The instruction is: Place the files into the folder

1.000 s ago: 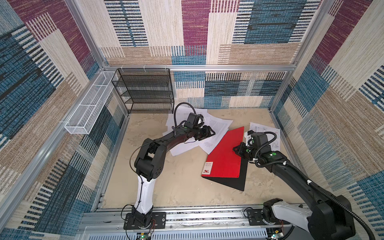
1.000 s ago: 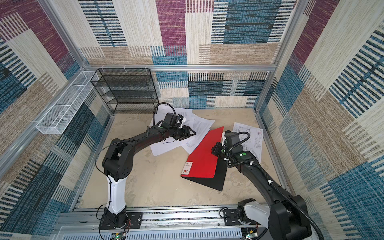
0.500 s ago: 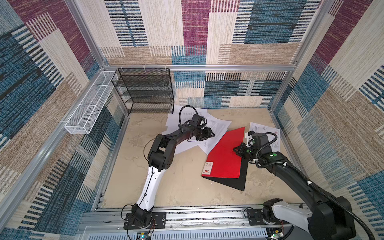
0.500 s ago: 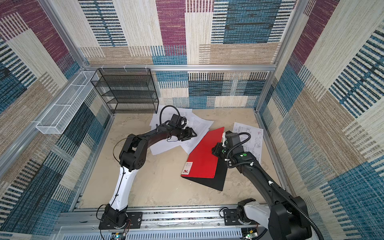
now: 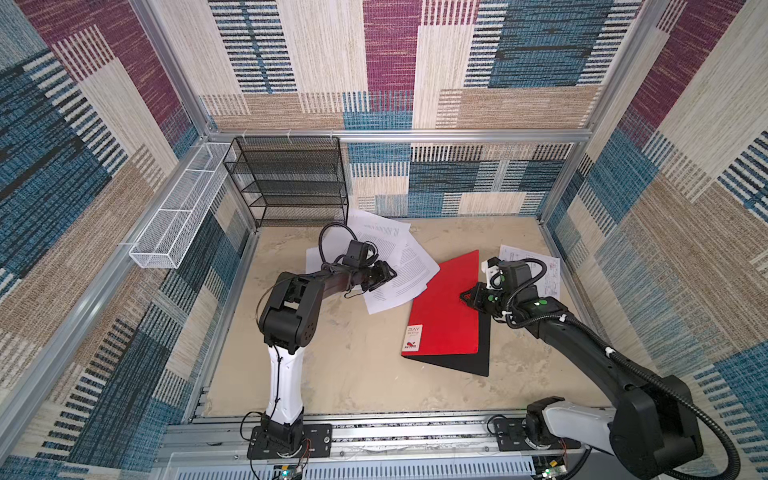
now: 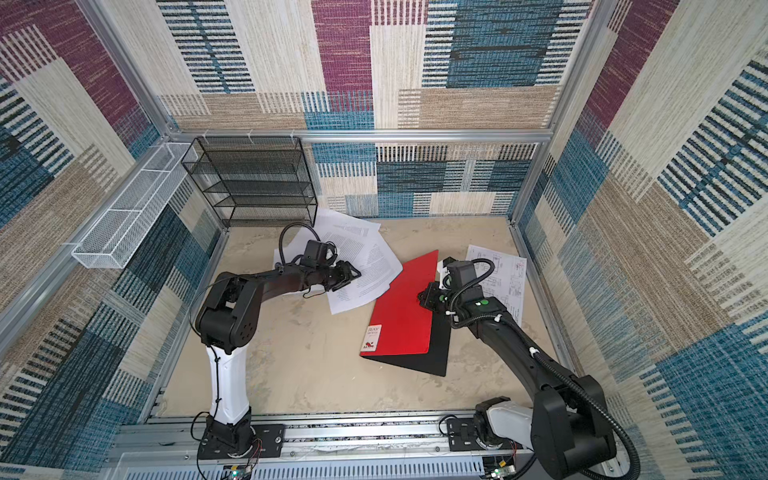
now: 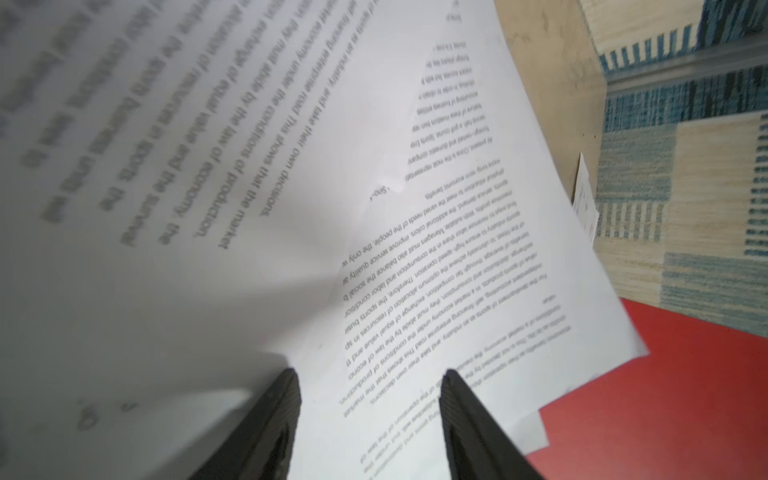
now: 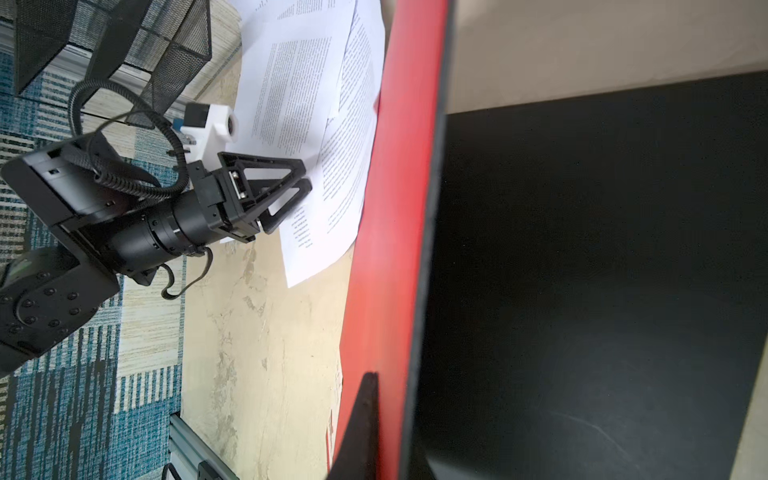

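The folder (image 5: 446,309) lies right of the middle of the table (image 5: 353,365) in both top views, its red cover tilted up off the black inside panel (image 5: 465,361), which lies flat. The right gripper (image 5: 468,297) is clenched on the cover's free long edge. In the right wrist view only one finger (image 8: 363,411) shows, pressed against the red outside, while its partner is hidden behind the cover and the black inside runs off the frame. A white label (image 5: 413,338) on the cover's near corner reads "RAY"; the smaller print under it is too fine to read. The files (image 5: 401,262) lie fanned and overlapping at the back of the table, between the black mesh rack (image 5: 286,178) and the folder. How many sheets there are cannot be counted, and in the right wrist view their edge toward the folder disappears behind the raised cover. The left gripper (image 5: 384,276) is low over this pile with its jaws apart. In the left wrist view printed paper shows in the gap between the two fingers (image 7: 272,424), and one sheet bows up so close to the lens that its text blurs. Whether the tips touch the paper cannot be told. The drawing sheet (image 5: 546,270) lies by the right wall, partly covered by the right arm.
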Robot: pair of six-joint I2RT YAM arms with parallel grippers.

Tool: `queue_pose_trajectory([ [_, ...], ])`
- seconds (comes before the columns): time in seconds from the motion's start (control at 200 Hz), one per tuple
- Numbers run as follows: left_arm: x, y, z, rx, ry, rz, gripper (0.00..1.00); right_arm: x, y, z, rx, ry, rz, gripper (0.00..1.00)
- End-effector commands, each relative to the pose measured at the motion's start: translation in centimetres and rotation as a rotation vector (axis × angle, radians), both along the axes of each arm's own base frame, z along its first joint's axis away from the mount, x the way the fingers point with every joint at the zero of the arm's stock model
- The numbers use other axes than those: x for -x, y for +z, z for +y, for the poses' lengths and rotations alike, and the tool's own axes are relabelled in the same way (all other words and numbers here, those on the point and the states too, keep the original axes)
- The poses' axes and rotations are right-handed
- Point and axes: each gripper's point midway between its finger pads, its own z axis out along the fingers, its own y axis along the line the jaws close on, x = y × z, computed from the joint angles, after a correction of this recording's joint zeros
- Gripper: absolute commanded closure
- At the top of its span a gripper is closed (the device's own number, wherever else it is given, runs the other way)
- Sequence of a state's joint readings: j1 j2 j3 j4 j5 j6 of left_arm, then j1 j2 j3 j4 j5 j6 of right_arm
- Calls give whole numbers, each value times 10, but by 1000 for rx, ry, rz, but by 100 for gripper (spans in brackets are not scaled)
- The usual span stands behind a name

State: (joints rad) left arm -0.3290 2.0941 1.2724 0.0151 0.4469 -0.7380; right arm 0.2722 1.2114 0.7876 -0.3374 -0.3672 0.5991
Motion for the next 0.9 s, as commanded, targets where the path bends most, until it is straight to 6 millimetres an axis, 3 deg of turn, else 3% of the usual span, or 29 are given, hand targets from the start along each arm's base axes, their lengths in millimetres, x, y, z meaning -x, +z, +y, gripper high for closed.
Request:
queue_pose_trajectory([
  [0.0,77,-75,79,-247,191,357,42,-4,2,-4,49,13,-36,100],
  [0.14,110,-83,128,-234,321,421,42,-7,2,-11,92,-14,-46,100],
  [0.23,120,-84,152,-246,376,439,43,-9,3,-11,99,-10,-56,100],
  [0.386,115,-81,154,-189,395,446,47,-12,13,-17,136,-16,-80,100],
  [0.521,106,-50,157,-173,431,375,47,-9,18,-25,144,-30,-79,100],
  [0.626,90,0,128,-156,325,227,47,-7,32,-18,115,9,-113,99],
  [0.731,96,55,74,-183,149,80,42,-9,44,-14,107,40,-130,97],
  [0.836,114,78,28,-148,5,37,39,-11,46,-9,101,71,-126,92],
  [0.896,124,84,8,-94,-60,24,38,-11,51,-1,70,105,-131,83],
])
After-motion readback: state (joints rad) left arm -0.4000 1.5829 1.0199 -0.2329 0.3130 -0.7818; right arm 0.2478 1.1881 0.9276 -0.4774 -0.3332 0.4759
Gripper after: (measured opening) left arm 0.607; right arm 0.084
